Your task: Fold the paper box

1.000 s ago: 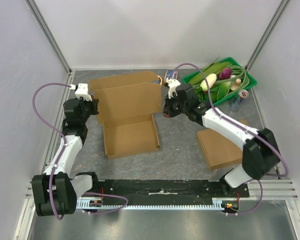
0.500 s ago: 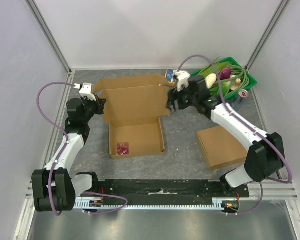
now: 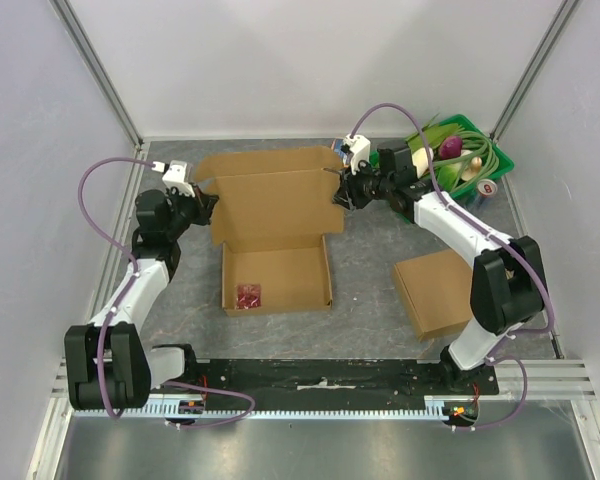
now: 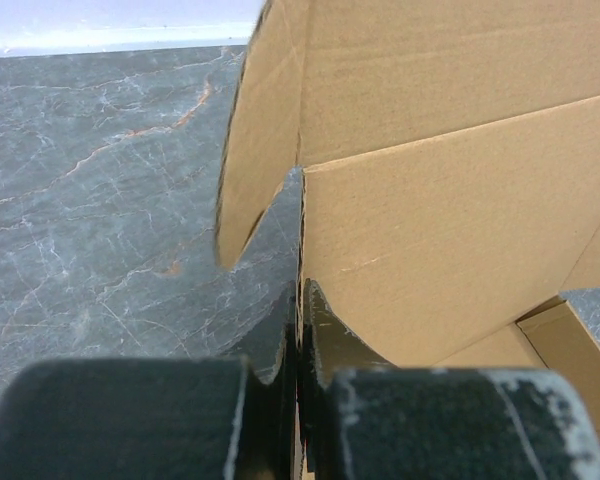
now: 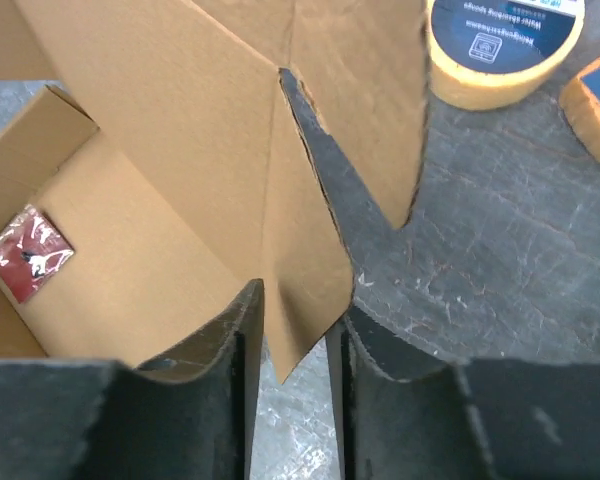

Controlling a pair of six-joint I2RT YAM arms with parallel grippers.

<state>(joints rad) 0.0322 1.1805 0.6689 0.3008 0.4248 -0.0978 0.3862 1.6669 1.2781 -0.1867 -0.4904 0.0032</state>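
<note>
The brown paper box (image 3: pixel 276 278) lies open in the middle of the table, its lid (image 3: pixel 275 205) standing up behind the tray. A small red packet (image 3: pixel 248 296) lies in the tray and shows again in the right wrist view (image 5: pixel 27 252). My left gripper (image 3: pixel 208 200) is shut on the lid's left edge; in the left wrist view the cardboard (image 4: pixel 430 240) is pinched between its jaws (image 4: pixel 300 300). My right gripper (image 3: pixel 342 192) is at the lid's right side flap (image 5: pixel 310 250). Its jaws (image 5: pixel 295 310) stand apart, with the flap's corner loose between them.
A second brown box (image 3: pixel 445 292) lies at the right. A green basket (image 3: pixel 497 160) of vegetables sits at the back right with a can (image 3: pixel 485 190) beside it. A tape roll (image 5: pixel 500 45) and a sponge (image 5: pixel 595 110) lie just behind the right flap.
The box has shifted right and the red packet now lies in its tray, which was empty before. My right gripper has moved back to the lid's right flap and opened. The left keeps its hold.
</note>
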